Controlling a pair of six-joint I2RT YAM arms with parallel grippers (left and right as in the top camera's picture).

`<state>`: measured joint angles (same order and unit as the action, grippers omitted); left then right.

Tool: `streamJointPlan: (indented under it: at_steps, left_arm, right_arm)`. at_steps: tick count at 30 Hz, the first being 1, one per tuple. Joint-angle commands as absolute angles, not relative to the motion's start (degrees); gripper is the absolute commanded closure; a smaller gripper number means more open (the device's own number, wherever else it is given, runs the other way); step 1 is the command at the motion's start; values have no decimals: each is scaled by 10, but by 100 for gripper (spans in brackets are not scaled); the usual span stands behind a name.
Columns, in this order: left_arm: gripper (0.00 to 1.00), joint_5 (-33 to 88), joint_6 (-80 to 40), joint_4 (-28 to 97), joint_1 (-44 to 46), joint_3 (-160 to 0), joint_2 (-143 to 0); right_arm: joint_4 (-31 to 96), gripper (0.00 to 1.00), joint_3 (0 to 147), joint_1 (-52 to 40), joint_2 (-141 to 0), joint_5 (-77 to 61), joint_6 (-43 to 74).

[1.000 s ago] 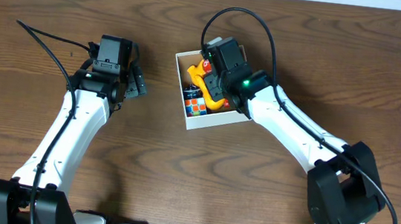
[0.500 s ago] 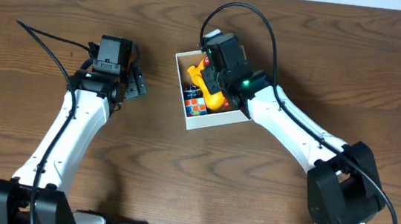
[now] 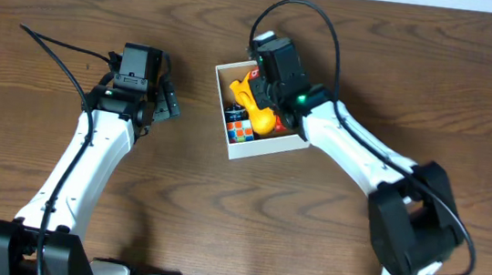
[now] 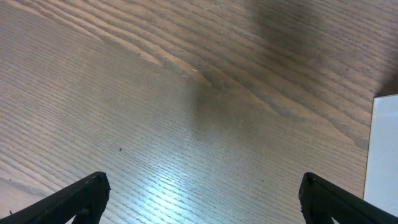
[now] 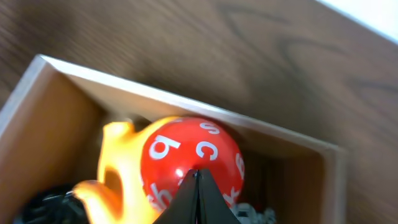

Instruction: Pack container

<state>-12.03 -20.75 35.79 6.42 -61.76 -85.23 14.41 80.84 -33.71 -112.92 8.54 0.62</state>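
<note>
The left arm is stretched out over the bare desk (image 4: 155,112), well apart from the container (image 3: 268,149). Its left claw (image 4: 199,199) is released, the two fingers spread wide at the bottom corners of the wrist view with only wood grain between them. A strip of the box's white wall shows at that view's right edge.

The right arm reaches from the near right side across to the container and bends down over its far half. The right claw (image 5: 198,177) is clenched, with its fingertips meeting in a black point and nothing seen between them. It hangs just above a red ball (image 5: 193,155) printed with white letters.

The container sits on the desk between the two arms, nearer the right one and turned slightly askew. Inside, the red ball lies against the far wall, touching an orange toy (image 3: 258,111) that fills the middle. A colour-tiled cube (image 3: 241,132) sits in the near left corner. A dark item (image 5: 43,208) beside the orange toy is too blurred to identify.
</note>
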Motion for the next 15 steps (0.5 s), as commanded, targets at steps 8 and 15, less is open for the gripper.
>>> streamJointPlan:
  at_steps: [8,15]
  left_arm:
    - [2,-127,-202,360,61,-620,-858]
    - [2,-127,-202,360,61,-620,-858]
  right_arm:
    - [162,99,808,-336,-1224,51,6]
    - [163,99,808,-336,-1222,51,6]
